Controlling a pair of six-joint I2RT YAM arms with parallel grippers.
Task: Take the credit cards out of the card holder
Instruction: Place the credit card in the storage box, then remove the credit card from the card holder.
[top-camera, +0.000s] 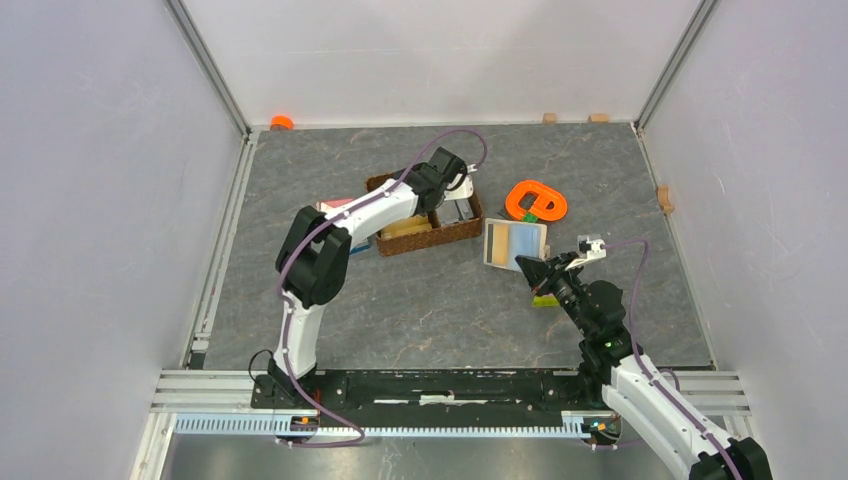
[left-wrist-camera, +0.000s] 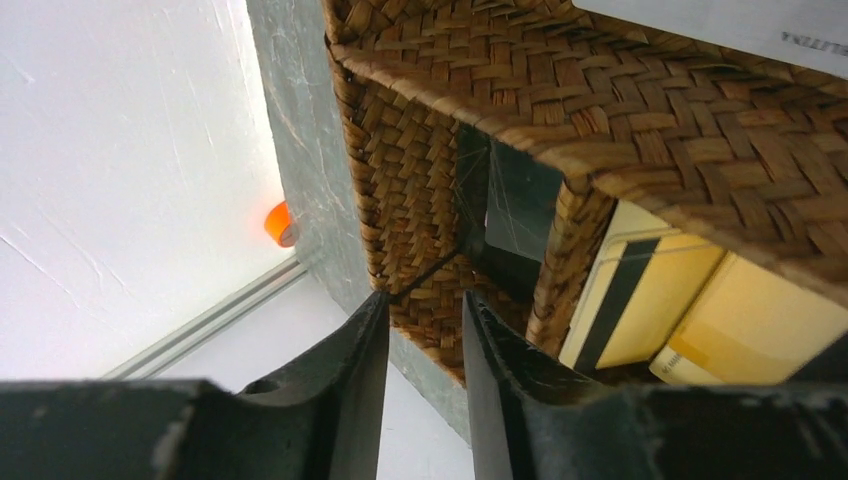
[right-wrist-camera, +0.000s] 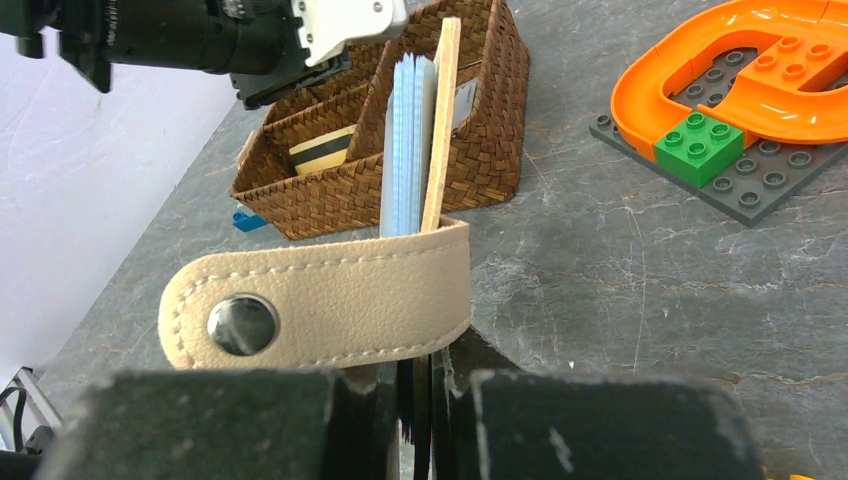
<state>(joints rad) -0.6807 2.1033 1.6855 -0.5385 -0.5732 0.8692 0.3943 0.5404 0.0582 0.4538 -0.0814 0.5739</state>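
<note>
surface: grey stone-look table (top-camera: 400, 300) | middle, far: woven basket (top-camera: 430, 240) | right of basket: grey studded plate (right-wrist-camera: 780, 190) bearing orange track (top-camera: 516, 200) | far-left corner: orange cap (top-camera: 281, 122) | far edge: two wooden blocks (top-camera: 549, 118) | right edge: one block (top-camera: 664, 198)

Left arm stretches forward, left gripper (left-wrist-camera: 425, 300) angled down, jaws slightly parted. Right arm bends inward, right gripper (right-wrist-camera: 418, 372) pinched tight on the card holder (right-wrist-camera: 340, 290).
</note>
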